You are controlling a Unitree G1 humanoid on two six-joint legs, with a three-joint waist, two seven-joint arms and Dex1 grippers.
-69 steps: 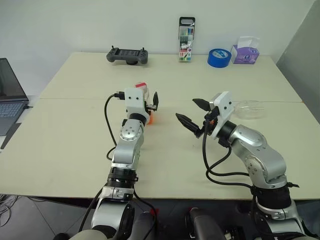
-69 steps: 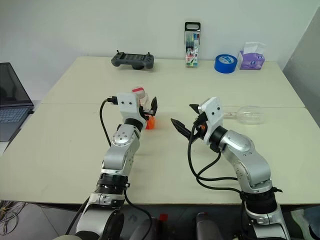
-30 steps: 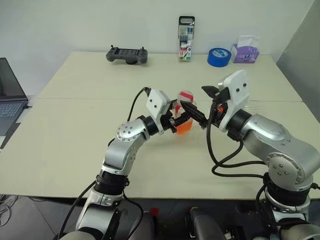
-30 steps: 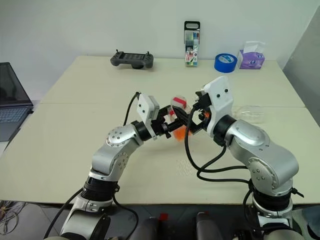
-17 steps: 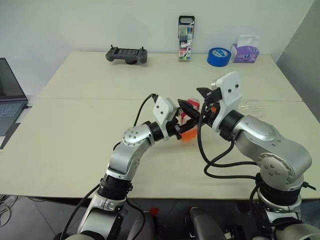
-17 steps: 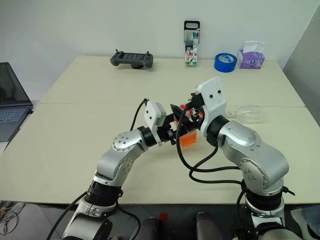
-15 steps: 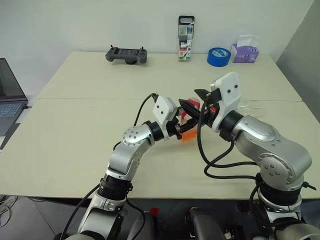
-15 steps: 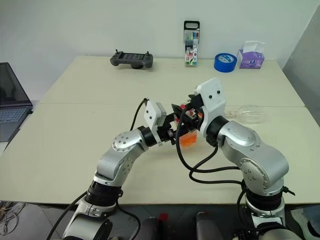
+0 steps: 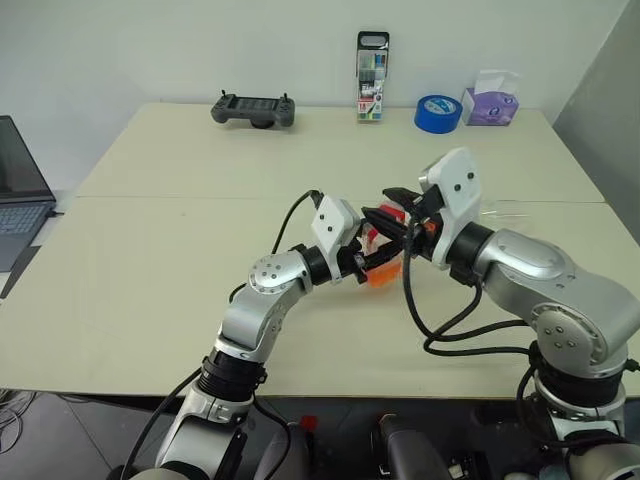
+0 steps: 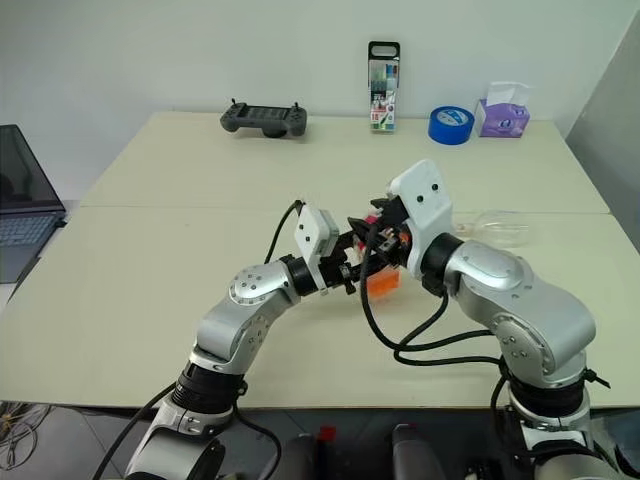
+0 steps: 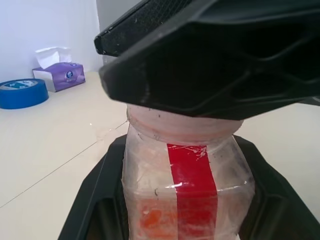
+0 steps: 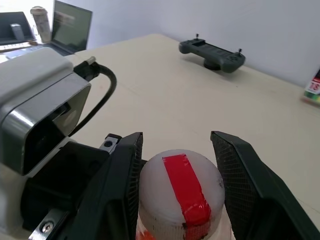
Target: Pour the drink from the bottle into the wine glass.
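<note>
Above the table (image 9: pixel 150 260), both arms angle inward, meeting at the bottle (image 11: pixel 186 192).

1. Cream table (image 9: pixel 150 280), a seam crossing its middle.
2. Far edge, upper centre to upper right: black controller (image 9: pixel 253 109), upright marker pack (image 9: pixel 373 78), blue tape roll (image 9: pixel 437 114), purple tissue box (image 9: pixel 490 106).
3. Right of centre: wine glass (image 10: pixel 497 228) (lying on its side).

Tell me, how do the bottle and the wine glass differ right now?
The bottle is upright, held off the table between both grippers; the wine glass lies on its side on the table, untouched. The bottle holds orange-red drink; the wine glass looks empty. Both are clear.
</note>
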